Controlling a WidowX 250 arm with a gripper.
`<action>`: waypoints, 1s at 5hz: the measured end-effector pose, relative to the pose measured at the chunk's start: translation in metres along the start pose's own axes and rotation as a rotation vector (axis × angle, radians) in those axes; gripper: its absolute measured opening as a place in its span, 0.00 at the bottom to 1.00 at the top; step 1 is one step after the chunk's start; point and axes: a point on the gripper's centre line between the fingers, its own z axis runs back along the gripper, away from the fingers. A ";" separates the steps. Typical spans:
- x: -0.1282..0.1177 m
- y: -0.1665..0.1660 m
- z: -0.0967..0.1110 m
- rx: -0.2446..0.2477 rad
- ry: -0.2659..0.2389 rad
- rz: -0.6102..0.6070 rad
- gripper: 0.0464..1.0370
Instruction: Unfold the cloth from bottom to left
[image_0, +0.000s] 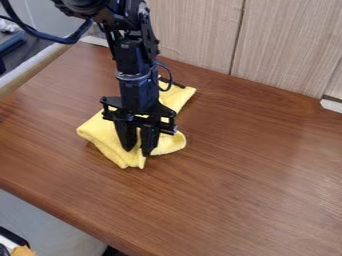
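Cloth of soft yellow fabric (105, 133) lies folded beneath a black two-fingered pincer (137, 151)

Looking down at the desk (247, 172), a broad reddish-brown wood-grain surface, and calling the far side twelve o'clock, I see the cloth at about nine from the middle. It sits in an uneven, layered bundle. One corner pokes out towards one o'clock, a blunt corner sits at nine, a rounded flap bulges at four, and a narrow tip points to six. Much of the bundle's middle is hidden from me by the pincer and the black jointed robot arm (133, 65) above it, which comes in from eleven.

The pincer hangs downward right over the near part of the cloth. It's open, its two dark fingers standing apart, with yellow fabric showing between them. I can't tell how firmly the tips press on it.

A short dark strip (174, 82) runs along the cloth's far edge, at about one o'clock from the pincer; what it is, I can't make out. A thick black cable (40, 36) loops beside the arm, up at eleven. Behind the desk, from twelve round to two, stands a pale wood-grain panel wall (284, 45) with upright seams, and a small white block (332, 105) sits at its foot, near two.
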 end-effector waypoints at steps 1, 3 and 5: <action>0.000 0.001 0.000 0.004 -0.001 -0.003 0.11; -0.004 -0.002 0.000 -0.032 0.014 0.001 0.01; 0.002 0.012 0.037 -0.091 -0.050 0.062 0.01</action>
